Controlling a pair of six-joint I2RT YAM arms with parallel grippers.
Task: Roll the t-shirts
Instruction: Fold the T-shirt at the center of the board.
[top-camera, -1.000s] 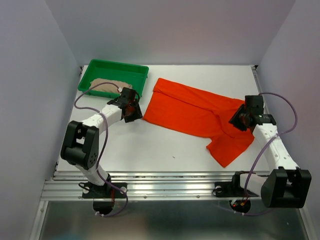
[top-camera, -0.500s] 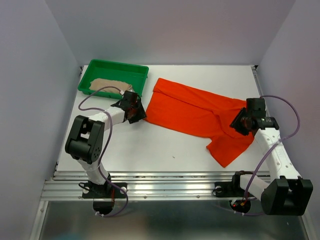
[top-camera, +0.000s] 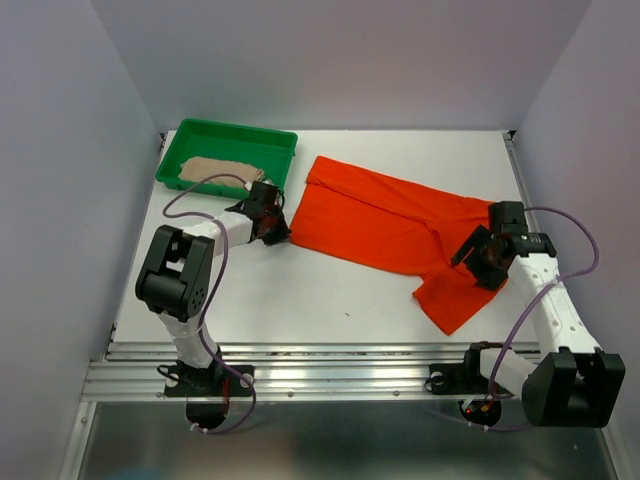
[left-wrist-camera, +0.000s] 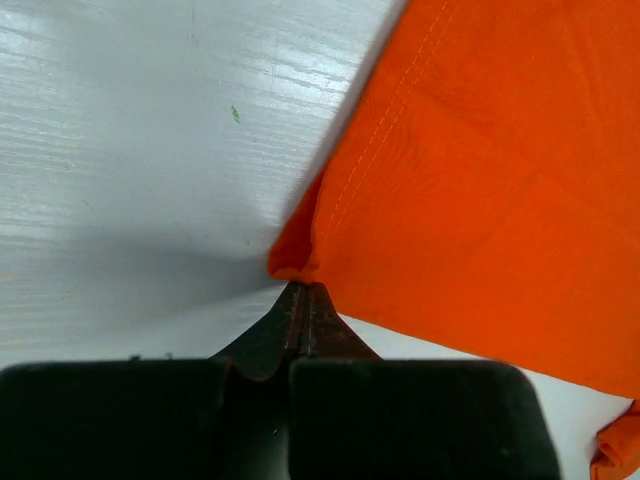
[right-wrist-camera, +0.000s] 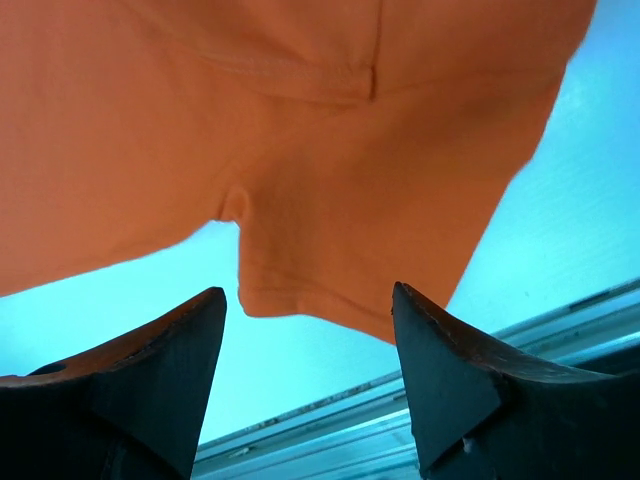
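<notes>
- Nearest to me, the right jaws stood wide apart, low over the sleeve end of the orange-red t-shirt (top-camera: 380, 225). Nothing was between them, and in the wrist view the sleeve hem lay just beyond their tips.
- A little further, on the left side, the left jaws were pressed together on the near-left corner of the same shirt. The cloth puckered right at their tips, so I judged that the corner was pinched.
- The shirt itself lay spread out and slanted across the middle of the worktop (top-camera: 330, 300), with one sleeve pointing toward the near edge. It was not rolled at all.
- To my eye this was the preparing step: taking hold of the shirt at both ends to straighten it before any rolling.
- The next move, I think, called for the right jaws to go down and close on the sleeve or the hem. The cloth is thin and lies flat, so they would need to catch it low, and then both arms should pull evenly.
- Farthest away, in the far-left corner, the green tray (top-camera: 235, 128) held the beige t-shirt (top-camera: 212, 168), already rolled up.
</notes>
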